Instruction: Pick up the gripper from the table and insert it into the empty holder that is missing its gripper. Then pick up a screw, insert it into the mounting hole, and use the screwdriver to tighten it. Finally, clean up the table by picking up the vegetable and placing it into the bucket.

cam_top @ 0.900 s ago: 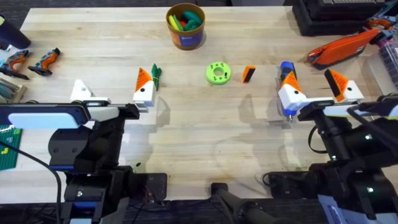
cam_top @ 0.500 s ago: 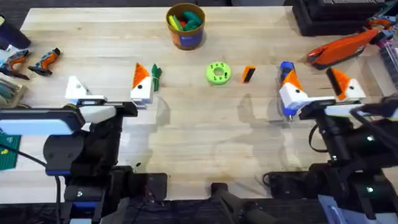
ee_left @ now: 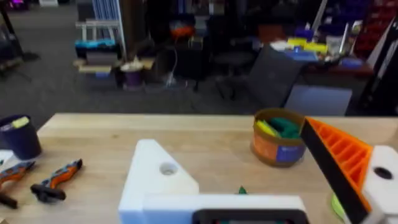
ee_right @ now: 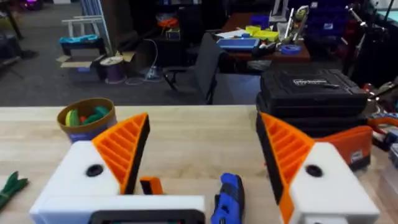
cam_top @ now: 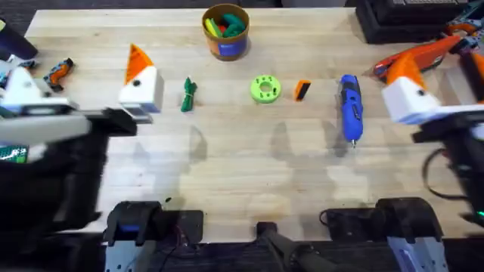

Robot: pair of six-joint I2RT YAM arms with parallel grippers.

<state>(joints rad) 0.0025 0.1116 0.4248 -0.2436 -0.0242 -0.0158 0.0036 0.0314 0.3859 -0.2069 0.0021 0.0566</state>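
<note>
Beyond the pale wood table (cam_top: 249, 162) lies a dim workshop with a grey floor (ee_left: 43, 74), a dark swivel chair (ee_right: 202, 68), a low rack (ee_left: 99, 46) holding blue bins, and a cluttered bench (ee_right: 267, 40) carrying blue and yellow items.

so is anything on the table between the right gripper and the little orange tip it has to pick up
Yes, the screwdriver lies lengthwise on the table between the right gripper and the small orange tip. The green disc sits beyond the tip, on its far side, so it doesn't block that approach.
</note>
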